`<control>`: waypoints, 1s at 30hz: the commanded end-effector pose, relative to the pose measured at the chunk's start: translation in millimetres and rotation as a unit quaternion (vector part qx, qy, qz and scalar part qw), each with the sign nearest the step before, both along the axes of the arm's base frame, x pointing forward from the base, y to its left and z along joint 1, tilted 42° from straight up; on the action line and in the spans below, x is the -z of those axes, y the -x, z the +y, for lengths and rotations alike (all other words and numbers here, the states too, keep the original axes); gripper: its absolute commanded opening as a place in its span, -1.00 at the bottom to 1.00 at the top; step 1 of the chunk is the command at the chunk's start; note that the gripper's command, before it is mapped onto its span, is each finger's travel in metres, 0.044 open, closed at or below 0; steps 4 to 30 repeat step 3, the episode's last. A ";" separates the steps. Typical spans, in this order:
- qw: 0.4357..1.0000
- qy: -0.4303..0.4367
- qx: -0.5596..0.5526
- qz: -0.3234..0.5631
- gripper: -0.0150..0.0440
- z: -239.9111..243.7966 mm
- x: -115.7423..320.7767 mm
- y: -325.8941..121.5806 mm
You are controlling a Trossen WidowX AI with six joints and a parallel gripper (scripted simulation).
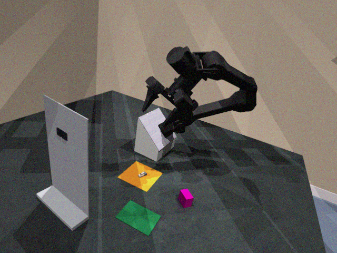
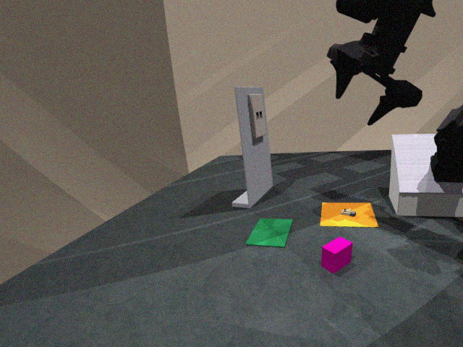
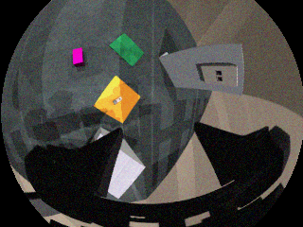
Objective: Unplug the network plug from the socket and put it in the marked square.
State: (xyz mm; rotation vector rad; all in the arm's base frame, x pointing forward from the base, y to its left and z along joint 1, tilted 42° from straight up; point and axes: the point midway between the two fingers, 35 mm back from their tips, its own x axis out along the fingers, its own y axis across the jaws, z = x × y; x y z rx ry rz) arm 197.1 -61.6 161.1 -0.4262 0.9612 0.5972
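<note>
Exterior view: upright panel [image 2: 255, 164] stands near the middle, its socket empty. High right, the gripper [image 2: 359, 104] hangs spread wide, holding nothing; best kept raised, touching nothing. Smallest, the plug [image 2: 348, 212] lies inside the orange square [image 2: 364, 219].

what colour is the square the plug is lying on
Orange; the plug lies on the orange square, clearest in the top view.
</note>
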 end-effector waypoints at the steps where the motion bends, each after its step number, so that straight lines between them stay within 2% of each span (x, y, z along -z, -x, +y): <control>1: 1.000 -0.002 -0.002 -0.001 1.00 0.7 -0.5 -0.4; 30: 1.000 -0.002 -0.002 -0.001 1.00 0.7 -0.5 -0.4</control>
